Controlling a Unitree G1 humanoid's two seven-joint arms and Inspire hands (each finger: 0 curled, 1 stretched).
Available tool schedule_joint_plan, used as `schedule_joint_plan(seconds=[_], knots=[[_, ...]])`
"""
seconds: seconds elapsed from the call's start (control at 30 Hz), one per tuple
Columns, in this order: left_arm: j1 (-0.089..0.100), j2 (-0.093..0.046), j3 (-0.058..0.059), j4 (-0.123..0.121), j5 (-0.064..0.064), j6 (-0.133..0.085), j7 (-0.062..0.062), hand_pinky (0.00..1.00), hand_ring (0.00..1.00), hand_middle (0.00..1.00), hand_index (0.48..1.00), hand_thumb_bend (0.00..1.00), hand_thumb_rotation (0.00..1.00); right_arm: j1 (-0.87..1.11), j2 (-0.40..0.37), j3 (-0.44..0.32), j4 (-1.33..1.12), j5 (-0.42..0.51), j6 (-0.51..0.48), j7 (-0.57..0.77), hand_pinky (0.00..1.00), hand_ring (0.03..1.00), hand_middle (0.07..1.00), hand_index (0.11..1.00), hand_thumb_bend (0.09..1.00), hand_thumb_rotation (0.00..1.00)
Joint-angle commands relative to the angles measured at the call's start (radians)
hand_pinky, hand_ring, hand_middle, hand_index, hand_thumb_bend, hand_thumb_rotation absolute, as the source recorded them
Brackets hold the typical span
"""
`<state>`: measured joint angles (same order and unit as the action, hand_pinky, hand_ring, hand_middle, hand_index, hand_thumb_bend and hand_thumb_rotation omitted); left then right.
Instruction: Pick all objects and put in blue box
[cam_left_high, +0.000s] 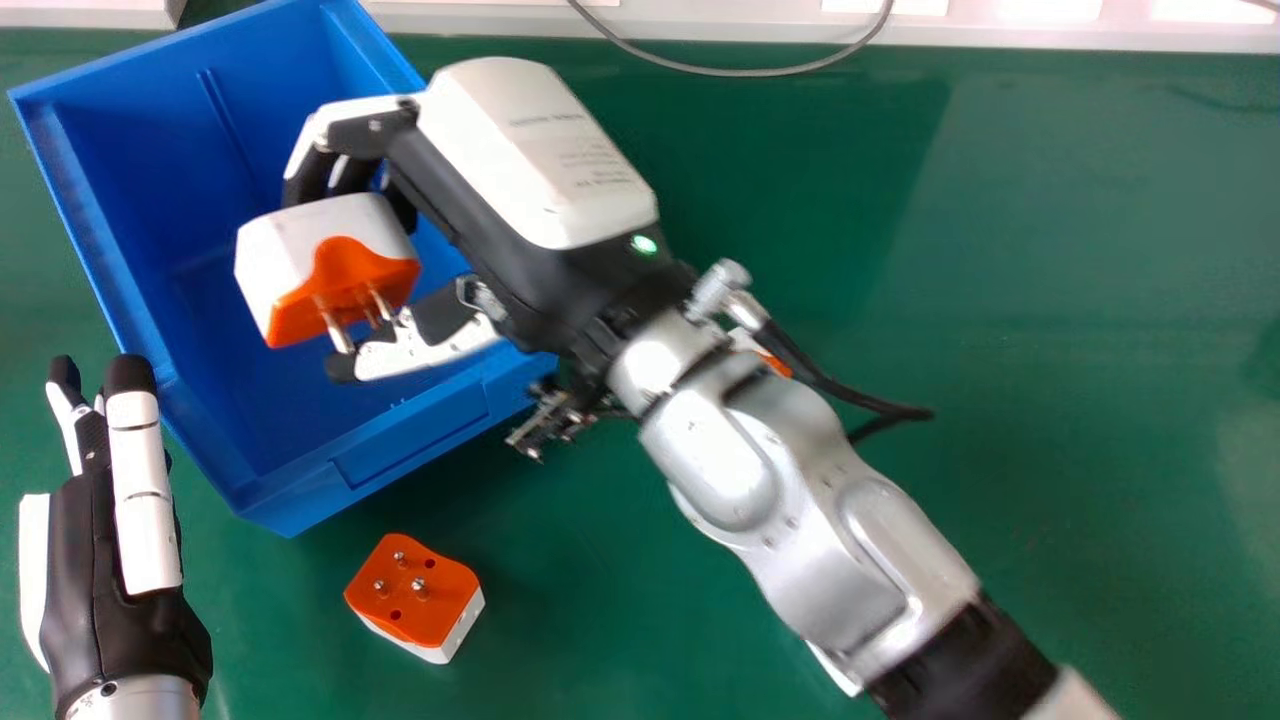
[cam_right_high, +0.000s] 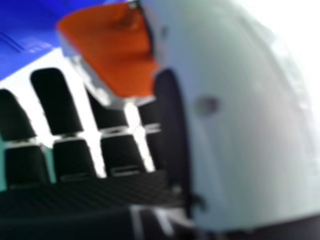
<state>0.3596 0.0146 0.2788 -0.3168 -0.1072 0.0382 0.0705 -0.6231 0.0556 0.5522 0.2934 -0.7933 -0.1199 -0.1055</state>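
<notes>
Held orange-and-white adapter (cam_left_high: 335, 260): upper left of frame, pins pointing down and slightly right, long axis roughly sideways, right end a bit higher; right hand (cam_left_high: 480, 200) has fingers curled round it, thumb by the pins. Blue box (cam_left_high: 400, 455), upper left, lies under it, adapter above the opening. Second adapter (cam_left_high: 415, 592), lower left of centre, on green table (cam_left_high: 1000, 450), pins up. Left hand (cam_left_high: 90, 590), lower left, fingers straight, holding nothing
</notes>
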Motion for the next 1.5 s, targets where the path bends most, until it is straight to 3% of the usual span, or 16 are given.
schedule_joint_plan(seconds=[0.0,0.27,0.47,0.9,0.97,1.0,1.03,1.07,1.1,1.2,1.23,1.37,1.47], knots=[[0.002,0.001,0.002,-0.029,0.008,0.002,0.007,1.0,1.0,1.0,1.0,0.59,1.0,-0.075,0.037,0.009,0.058,-0.007,-0.007,-0.042,0.34,0.45,0.477,0.52,0.494,0.0],[-0.005,-0.005,-0.003,-0.032,0.005,0.01,0.008,1.0,1.0,1.0,1.0,0.58,1.0,-0.245,0.111,0.055,0.322,-0.042,0.022,-0.09,0.33,0.441,0.473,0.519,0.494,0.0],[-0.006,-0.012,-0.013,-0.036,0.008,0.013,0.012,1.0,1.0,1.0,1.0,0.57,1.0,-0.347,0.147,0.096,0.48,-0.06,0.027,-0.138,0.33,0.411,0.449,0.519,0.494,0.0],[-0.014,-0.017,-0.031,-0.03,0.007,0.01,0.015,1.0,1.0,1.0,1.0,0.57,1.0,-0.365,0.164,0.157,0.55,-0.081,0.015,-0.282,0.36,0.44,0.463,0.495,0.499,0.0],[-0.015,-0.016,-0.033,-0.028,0.008,0.008,0.015,1.0,1.0,1.0,1.0,0.57,1.0,-0.353,0.159,0.16,0.544,-0.073,-0.003,-0.282,0.35,0.458,0.528,0.509,0.492,0.0],[-0.015,-0.015,-0.033,-0.027,0.009,0.007,0.015,1.0,1.0,1.0,1.0,0.57,1.0,-0.349,0.157,0.162,0.546,-0.071,-0.011,-0.285,0.42,0.543,0.614,0.595,0.517,0.05],[-0.015,-0.014,-0.034,-0.026,0.01,0.005,0.015,1.0,1.0,1.0,1.0,0.57,1.0,-0.346,0.155,0.165,0.548,-0.072,-0.016,-0.288,0.42,0.543,0.614,0.595,0.517,0.05],[-0.014,-0.013,-0.034,-0.025,0.01,0.003,0.015,1.0,1.0,1.0,1.0,0.57,1.0,-0.344,0.152,0.171,0.549,-0.076,-0.019,-0.288,0.55,0.686,0.748,0.733,0.557,0.18],[-0.015,-0.013,-0.035,-0.025,0.01,0.003,0.016,1.0,1.0,1.0,1.0,0.57,1.0,-0.344,0.148,0.177,0.55,-0.081,-0.02,-0.286,0.6,0.744,0.798,0.786,0.574,0.24],[-0.016,-0.013,-0.035,-0.024,0.01,0.002,0.016,1.0,1.0,1.0,1.0,0.58,1.0,-0.346,0.141,0.19,0.548,-0.094,-0.005,-0.276,0.86,0.947,0.958,0.956,0.672,0.59],[-0.017,-0.012,-0.035,-0.023,0.01,0.002,0.016,1.0,1.0,1.0,1.0,0.58,1.0,-0.348,0.14,0.194,0.547,-0.097,0.003,-0.273,0.86,0.947,0.958,0.956,0.672,0.59],[-0.016,-0.012,-0.037,-0.022,0.012,-0.001,0.017,1.0,1.0,1.0,1.0,0.58,1.0,-0.345,0.138,0.208,0.536,-0.105,0.03,-0.274,0.94,0.993,0.995,0.995,0.721,0.74],[-0.012,-0.012,-0.037,-0.024,0.014,-0.005,0.015,1.0,1.0,1.0,1.0,0.58,1.0,-0.332,0.139,0.216,0.521,-0.107,0.048,-0.283,0.94,0.995,0.996,0.996,0.724,0.75]])
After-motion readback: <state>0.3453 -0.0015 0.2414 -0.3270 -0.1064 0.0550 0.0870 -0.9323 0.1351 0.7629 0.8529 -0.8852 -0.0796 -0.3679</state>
